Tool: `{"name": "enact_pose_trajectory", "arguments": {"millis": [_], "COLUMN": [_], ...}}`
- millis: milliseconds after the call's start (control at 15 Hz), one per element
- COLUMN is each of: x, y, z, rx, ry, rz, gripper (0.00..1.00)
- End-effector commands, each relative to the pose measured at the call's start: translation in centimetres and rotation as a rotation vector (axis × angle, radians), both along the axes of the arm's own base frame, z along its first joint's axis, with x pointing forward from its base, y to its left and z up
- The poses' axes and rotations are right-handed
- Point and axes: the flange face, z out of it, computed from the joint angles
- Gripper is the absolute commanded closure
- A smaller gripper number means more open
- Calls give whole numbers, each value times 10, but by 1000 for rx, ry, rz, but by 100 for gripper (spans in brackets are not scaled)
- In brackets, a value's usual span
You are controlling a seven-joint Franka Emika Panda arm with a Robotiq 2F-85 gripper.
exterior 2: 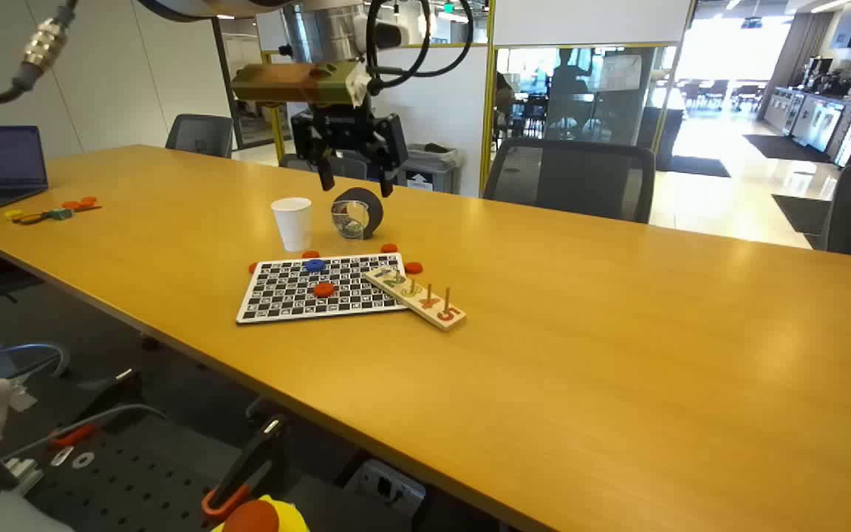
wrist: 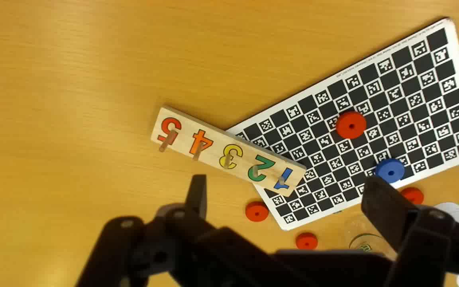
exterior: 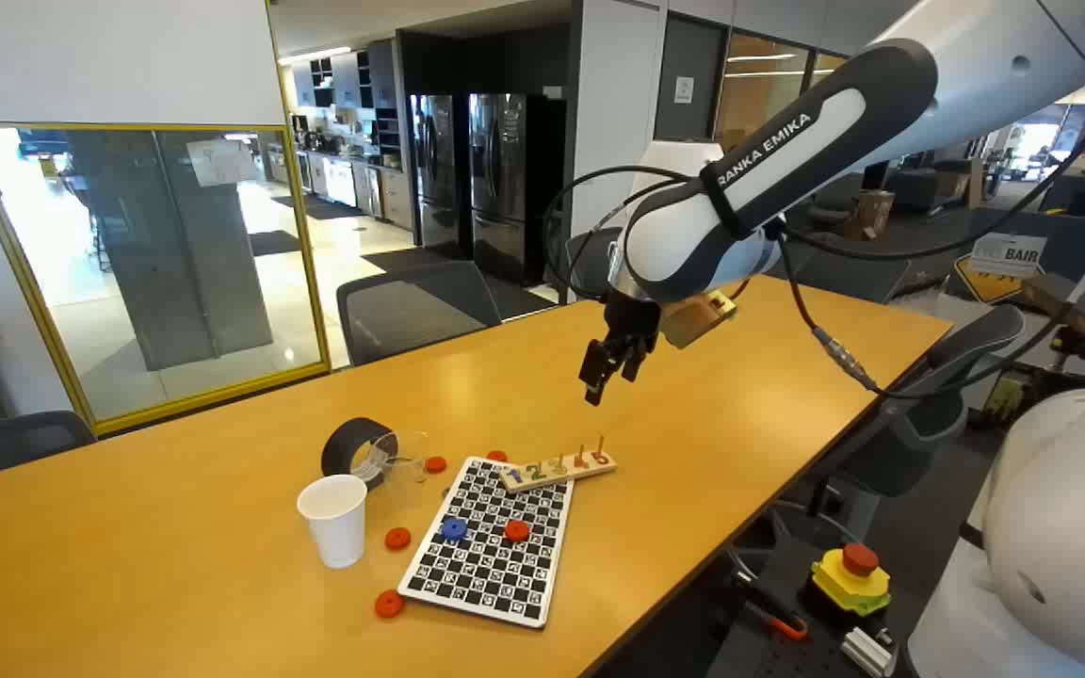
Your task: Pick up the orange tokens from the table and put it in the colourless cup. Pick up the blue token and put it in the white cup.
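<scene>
- In an exterior view, your gripper (exterior 2: 357, 188) hangs above the table (exterior 2: 617, 332), its two fingers spread wide.
- Next you see a wooden number block (exterior 2: 418, 299), one end on the checkered board (exterior 2: 351, 292).
- Of your orange tokens (exterior 2: 323, 290), one sits on that board and four lie on the table near its edges.
- Your blue token (exterior 2: 315, 265) sits on the board too.
- Past the board stands your white cup (exterior 2: 294, 227).
- Then comes the colourless cup (exterior 2: 351, 224), in front of a black roll (exterior 2: 374, 210).
</scene>
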Motion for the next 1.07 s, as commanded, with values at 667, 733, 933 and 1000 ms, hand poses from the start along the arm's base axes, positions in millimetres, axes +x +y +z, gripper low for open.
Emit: {"name": "enact_pose_trajectory", "arguments": {"millis": [667, 733, 933, 1000], "x": [4, 3, -2, -5], "y": [1, 5, 26, 36], "z": [7, 3, -15, -22], "rx": [2, 12, 50, 59], "ry": [-12, -2, 30, 38], "rz": [-3, -8, 2, 13], "gripper": [0, 0, 0, 0]}}
